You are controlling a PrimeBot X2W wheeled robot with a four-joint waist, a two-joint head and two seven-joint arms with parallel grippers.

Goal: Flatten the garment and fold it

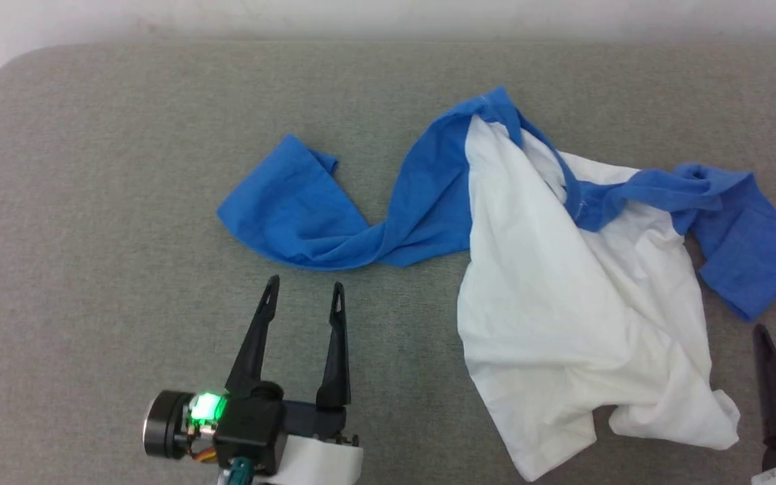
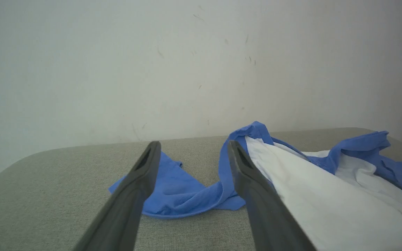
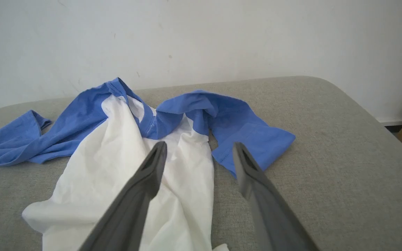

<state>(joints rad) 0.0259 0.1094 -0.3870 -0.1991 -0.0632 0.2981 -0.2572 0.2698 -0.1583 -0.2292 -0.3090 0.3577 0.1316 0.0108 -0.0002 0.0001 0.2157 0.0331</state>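
Two grippers, both empty. Left gripper (image 1: pixel 306 283): fingers spread wide with nothing between them. In the head view it sits at 7 o'clock over bare grey cushion (image 1: pixel 91 269), tips pointing to 12. The tips stop just short of the garment (image 1: pixel 563 283), apart from the cloth.

Right gripper (image 3: pixel 199 143): fingers also wide apart, nothing gripped. In the head view it is at 4 o'clock, with one dark finger in full and the other cut by the frame edge. Its tips are just beside the cuff of the 3 o'clock sleeve (image 1: pixel 745 229); contact with the cloth cannot be told.

Garment lies crumpled, not flat, on the cushion, from the centre out to 3 o'clock of the head view.
- White body (image 1: pixel 550 303): heavily wrinkled, lower edge at 5 to 6 o'clock, uneven and partly tucked under itself.
- Collar band (image 1: pixel 566 182): blue strip running down from the raised shoulder peak at 12 to 1 o'clock, over the white.
- 9 o'clock sleeve (image 1: pixel 294 209): runs from that peak out toward 9, twisted narrow midway, cuff end spread open on the cushion, just past the left gripper's tips toward 12.
- 3 o'clock sleeve: bunched near the shoulder, doubled back, reaching the frame edge.

Pale wall (image 1: pixel 388 17) stands behind the cushion at 12 o'clock.
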